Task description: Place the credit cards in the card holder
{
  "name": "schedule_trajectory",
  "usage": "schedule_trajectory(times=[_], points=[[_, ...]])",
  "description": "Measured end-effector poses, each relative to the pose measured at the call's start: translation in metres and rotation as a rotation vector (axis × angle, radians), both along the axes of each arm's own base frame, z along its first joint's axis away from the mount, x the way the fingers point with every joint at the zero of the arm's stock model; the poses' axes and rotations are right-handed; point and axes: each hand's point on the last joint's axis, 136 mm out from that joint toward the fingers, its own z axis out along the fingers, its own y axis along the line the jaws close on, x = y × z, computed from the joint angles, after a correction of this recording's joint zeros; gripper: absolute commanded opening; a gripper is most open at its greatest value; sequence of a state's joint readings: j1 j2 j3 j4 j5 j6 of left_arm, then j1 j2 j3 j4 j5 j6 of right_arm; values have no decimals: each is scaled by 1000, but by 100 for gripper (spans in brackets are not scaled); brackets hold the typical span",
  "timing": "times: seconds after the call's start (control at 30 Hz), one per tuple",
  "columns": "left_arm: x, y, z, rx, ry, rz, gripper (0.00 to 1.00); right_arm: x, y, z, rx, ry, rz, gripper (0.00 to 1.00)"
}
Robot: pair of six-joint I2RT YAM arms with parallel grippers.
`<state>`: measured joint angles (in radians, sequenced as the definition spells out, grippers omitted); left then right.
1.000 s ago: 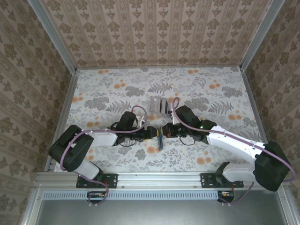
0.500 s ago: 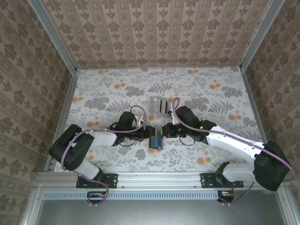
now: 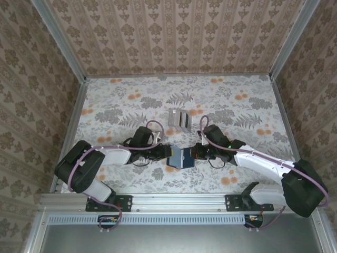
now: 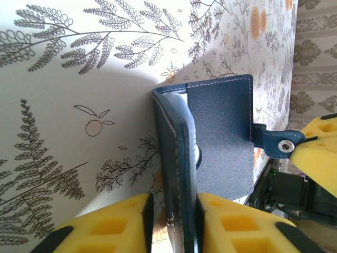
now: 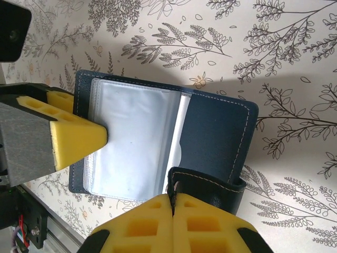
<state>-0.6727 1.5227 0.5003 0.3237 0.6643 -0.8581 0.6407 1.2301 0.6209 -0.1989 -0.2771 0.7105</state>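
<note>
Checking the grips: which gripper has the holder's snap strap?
The right gripper, fingers shut on the strap; the left gripper grips the holder cover instead.

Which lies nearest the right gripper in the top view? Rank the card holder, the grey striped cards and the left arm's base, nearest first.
1. card holder: gripped by the right gripper, just to its left.
2. grey striped cards: on the table, farther back.
3. left arm's base: at the near edge, far to the left.
</note>
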Motion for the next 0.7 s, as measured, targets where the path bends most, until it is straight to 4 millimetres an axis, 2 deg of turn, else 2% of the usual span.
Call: schedule_trajectory(times=[0.03,0.07,0.13,0.23,0.43,0.6,0.7], points=[[0,0,0,0,0,0,29,0,0,0,2,-3,1,0],[0,0,0,0,-1,-1,35,1,1,1,4,-6,1,0],[0,0,0,0,-9,-6,57,2,0,1,3,-13,0,0],[2,-1,2,9,-11,-8,60,3,-1,-2,-8,-19,2,0],[4,-2,13,8,-39,-18,43,3,-4,-19,-49,2,1,0],[5,-1,17,16,-61,-34,24,6,-8,-22,-73,-12,-14,0],[5,-2,18,17,-68,-40,19,7,-9,-24,-79,-14,-15,0]])
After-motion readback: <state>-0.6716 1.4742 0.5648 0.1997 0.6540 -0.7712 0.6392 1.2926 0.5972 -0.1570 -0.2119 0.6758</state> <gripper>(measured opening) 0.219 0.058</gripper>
